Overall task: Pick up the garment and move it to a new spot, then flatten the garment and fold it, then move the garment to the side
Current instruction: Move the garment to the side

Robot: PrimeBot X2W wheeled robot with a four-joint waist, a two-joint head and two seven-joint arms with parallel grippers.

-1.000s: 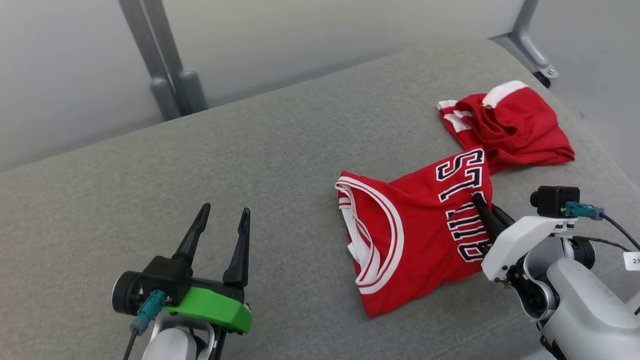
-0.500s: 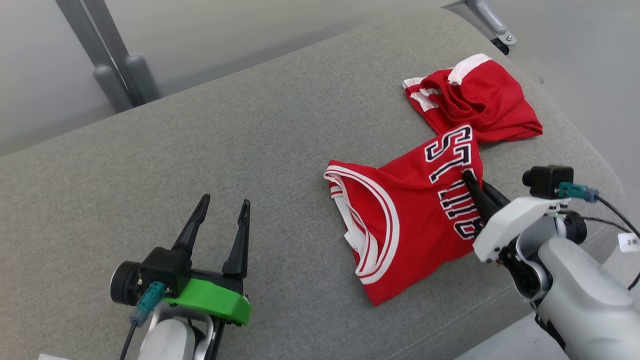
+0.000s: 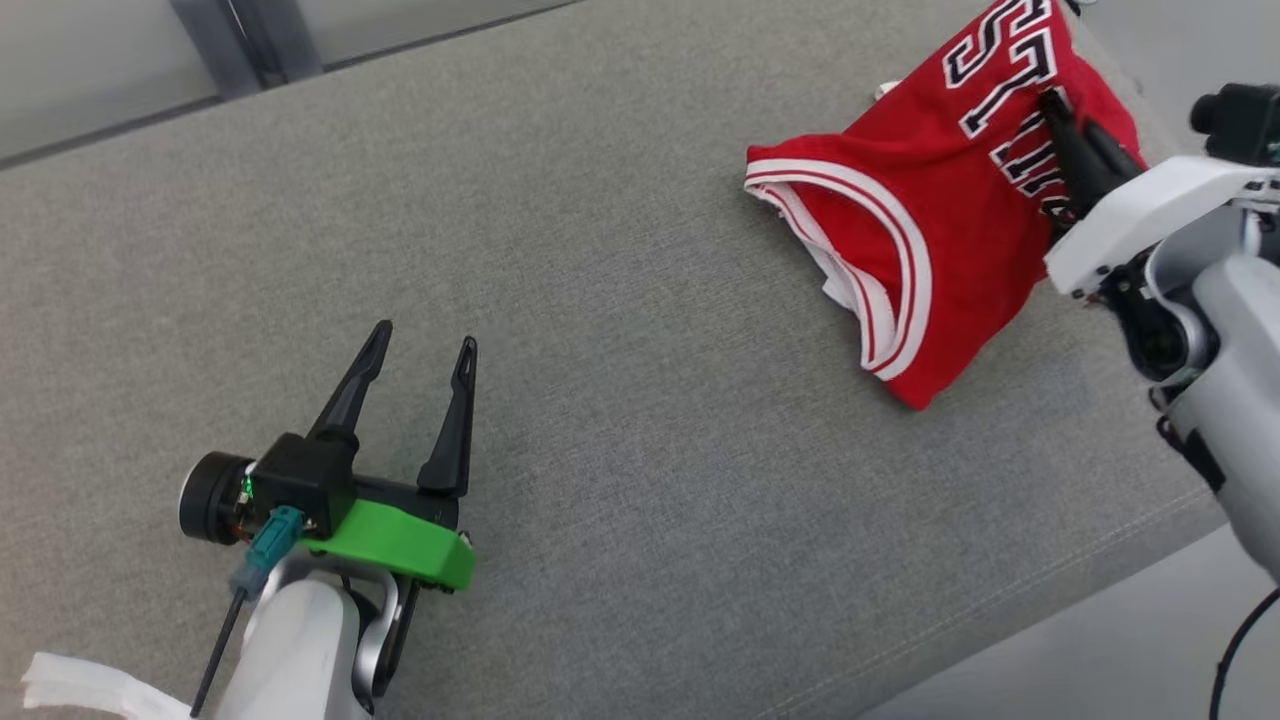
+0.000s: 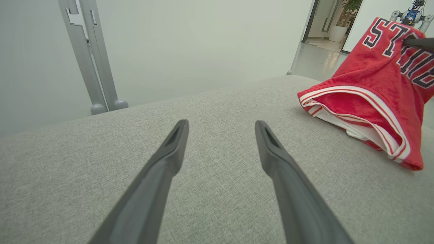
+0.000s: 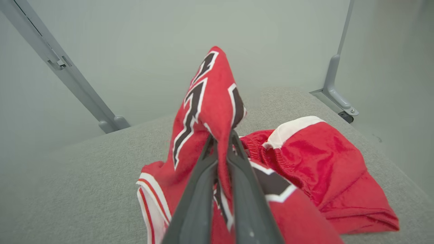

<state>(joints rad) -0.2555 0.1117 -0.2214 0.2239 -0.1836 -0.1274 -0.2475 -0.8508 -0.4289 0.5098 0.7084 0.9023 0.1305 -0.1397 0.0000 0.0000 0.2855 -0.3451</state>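
Observation:
The garment is a red jersey (image 3: 900, 200) with white trim and dark lettering, at the far right of the grey padded surface (image 3: 620, 230). My right gripper (image 3: 1052, 100) is shut on a fold of its lettered part, which is pulled up off the surface while the collar end still rests there. In the right wrist view the gripper (image 5: 222, 137) pinches that raised fold of the jersey (image 5: 210, 88). My left gripper (image 3: 425, 337) stands open and empty low over the surface, well left of the jersey. The left wrist view shows its fingers (image 4: 169, 149) spread and the jersey (image 4: 373, 84) to the right.
A second red garment (image 5: 322, 159) with a white band lies crumpled just behind the jersey. The surface's front edge (image 3: 1000, 620) runs along the lower right. Grey metal posts (image 4: 88, 57) stand behind the surface, and another post (image 5: 335, 84) at its far right corner. A white scrap (image 3: 60, 685) lies at bottom left.
The head camera has swung, shifting the whole picture. My right gripper has raised the jersey's lettered part off the surface, where it lay flat before. The left gripper stays open and has moved lower.

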